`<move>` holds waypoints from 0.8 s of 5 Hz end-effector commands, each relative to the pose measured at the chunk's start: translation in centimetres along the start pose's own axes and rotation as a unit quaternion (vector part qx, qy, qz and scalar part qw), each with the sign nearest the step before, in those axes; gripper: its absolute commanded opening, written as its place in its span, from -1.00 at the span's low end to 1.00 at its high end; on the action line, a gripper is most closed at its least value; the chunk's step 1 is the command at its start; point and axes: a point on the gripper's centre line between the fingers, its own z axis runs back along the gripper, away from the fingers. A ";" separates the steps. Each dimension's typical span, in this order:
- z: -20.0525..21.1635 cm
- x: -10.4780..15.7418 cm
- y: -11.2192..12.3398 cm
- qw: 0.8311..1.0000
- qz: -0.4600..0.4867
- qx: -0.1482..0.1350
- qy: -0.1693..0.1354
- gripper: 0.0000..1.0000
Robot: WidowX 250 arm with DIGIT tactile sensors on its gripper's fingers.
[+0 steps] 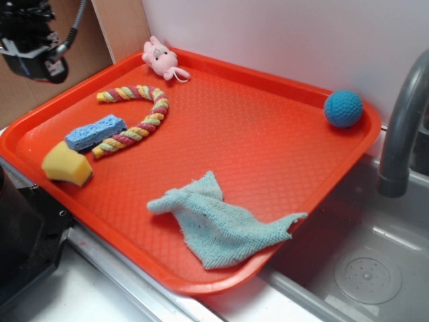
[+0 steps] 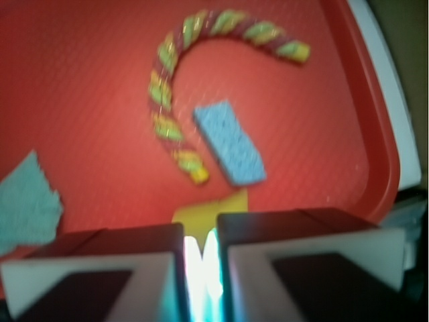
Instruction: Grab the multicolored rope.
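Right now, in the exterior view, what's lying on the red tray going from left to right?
yellow sponge → blue sponge → multicolored rope → light blue cloth → blue ball. I've left out the pink plush toy, since it sits over the rope's span.

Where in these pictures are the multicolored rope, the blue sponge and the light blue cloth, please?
multicolored rope (image 1: pixel 159 105): exterior view, on the outer bend of its curve.
blue sponge (image 1: pixel 96 132): exterior view, middle of its top face.
light blue cloth (image 1: pixel 221 228): exterior view, middle of the crumpled fabric.
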 end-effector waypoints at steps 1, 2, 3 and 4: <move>-2.4 10.4 1.0 0.997 0.074 0.016 -0.035 1.00; -4.0 15.3 0.9 0.995 0.090 0.008 -0.050 1.00; -6.3 19.9 -0.2 0.992 0.116 0.011 -0.043 1.00; -9.0 14.3 -0.5 0.985 0.168 0.032 -0.035 1.00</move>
